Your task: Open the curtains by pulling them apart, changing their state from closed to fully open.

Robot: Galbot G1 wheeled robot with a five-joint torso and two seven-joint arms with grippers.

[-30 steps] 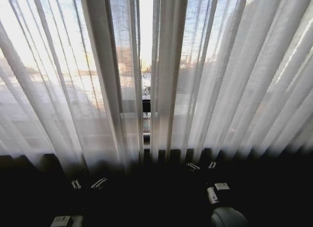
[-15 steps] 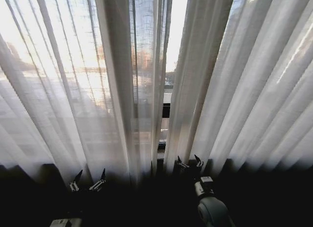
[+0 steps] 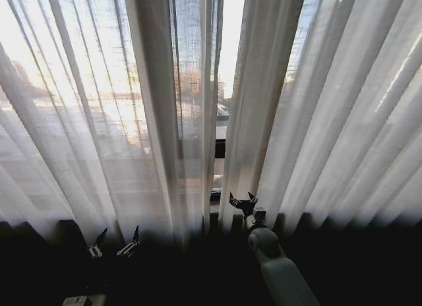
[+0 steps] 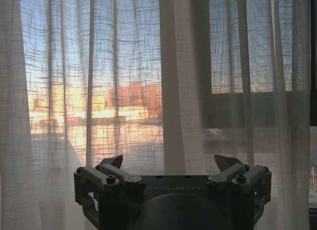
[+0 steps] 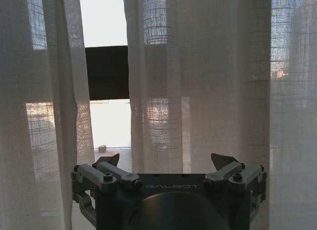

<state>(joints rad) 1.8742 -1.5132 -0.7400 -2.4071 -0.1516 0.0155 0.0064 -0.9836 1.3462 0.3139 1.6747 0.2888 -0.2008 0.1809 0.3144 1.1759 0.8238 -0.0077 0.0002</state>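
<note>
Approach step: both end effectors, left (image 3: 113,243) and right (image 3: 242,203), spread wide before sheer white pleated curtains (image 3: 79,121); next, grip inner edges.

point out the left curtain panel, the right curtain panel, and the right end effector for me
left curtain panel (image 3: 99,121), head view, on its sunlit pleats left of the gap.
right curtain panel (image 3: 330,121), head view, on the folds right of the gap.
right end effector (image 3: 242,202), head view, midway between its open fingertips, at the right panel's inner edge.
</note>
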